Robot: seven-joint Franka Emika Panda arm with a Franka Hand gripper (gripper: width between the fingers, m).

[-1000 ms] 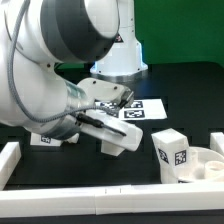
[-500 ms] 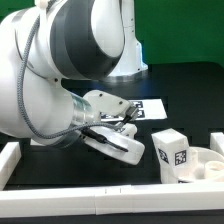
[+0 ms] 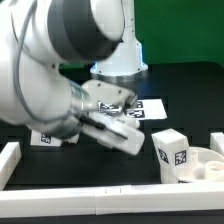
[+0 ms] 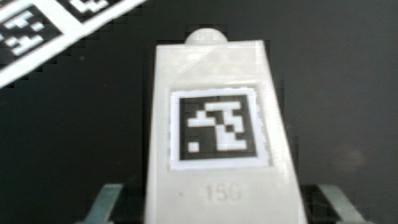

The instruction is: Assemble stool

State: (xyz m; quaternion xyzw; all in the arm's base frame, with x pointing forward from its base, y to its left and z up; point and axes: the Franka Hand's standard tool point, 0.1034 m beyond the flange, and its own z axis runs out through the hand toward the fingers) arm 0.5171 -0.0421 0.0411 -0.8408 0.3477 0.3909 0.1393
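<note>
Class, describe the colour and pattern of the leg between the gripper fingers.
White leg with a black-and-white square tag; clearest in the wrist view.

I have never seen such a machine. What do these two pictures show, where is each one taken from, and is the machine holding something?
The big white and grey machine is a robot arm with a two-finger gripper. One picture comes from a camera off the arm, the other from a camera on its wrist, looking past the fingers. On the black table lie white plastic stool parts: a round seat disc and, beside it, an upright leg, both at the exterior view's right. The flat sheet with tags is the marker board; white rails border the table. In the wrist view another leg sits between the fingers; they already squeeze it.
</note>
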